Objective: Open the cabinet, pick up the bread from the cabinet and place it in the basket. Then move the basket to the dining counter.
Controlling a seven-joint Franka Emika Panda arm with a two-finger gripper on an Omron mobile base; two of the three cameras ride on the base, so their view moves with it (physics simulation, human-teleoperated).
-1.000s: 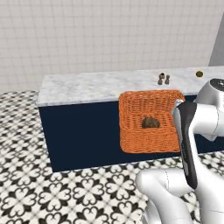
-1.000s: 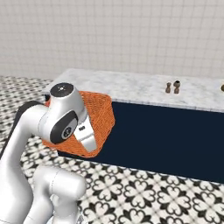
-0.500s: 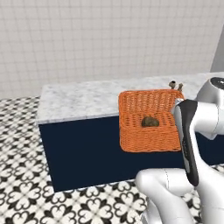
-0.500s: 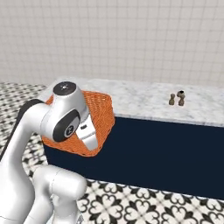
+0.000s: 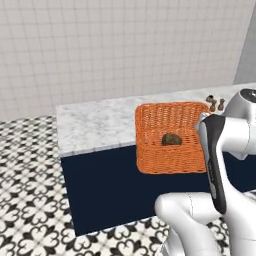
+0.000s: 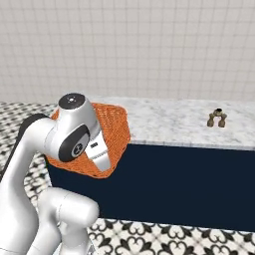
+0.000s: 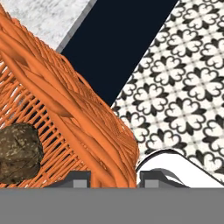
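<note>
Basket (image 5: pixel 170 136) rim in hand (image 7: pixel 114 177), fingertips mostly cut off.

Rectangular orange woven wicker basket (image 5: pixel 172 137): rough, open weave. Lumpy brown bread roll (image 5: pixel 171 139): matt, crusty. White-grey veined marble dining counter top (image 5: pixel 97 122): smooth.

Lumpy brown bread roll (image 5: pixel 171 139) inside rectangular orange wicker basket (image 5: pixel 170 162); basket before marble-topped navy worktop (image 5: pixel 95 125), two small shakers (image 6: pixel 217 118) behind, rightward.

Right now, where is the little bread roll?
The bread lies inside the orange basket, near its middle in the left base view. The basket hangs over the near edge of the marble dining counter.
</note>
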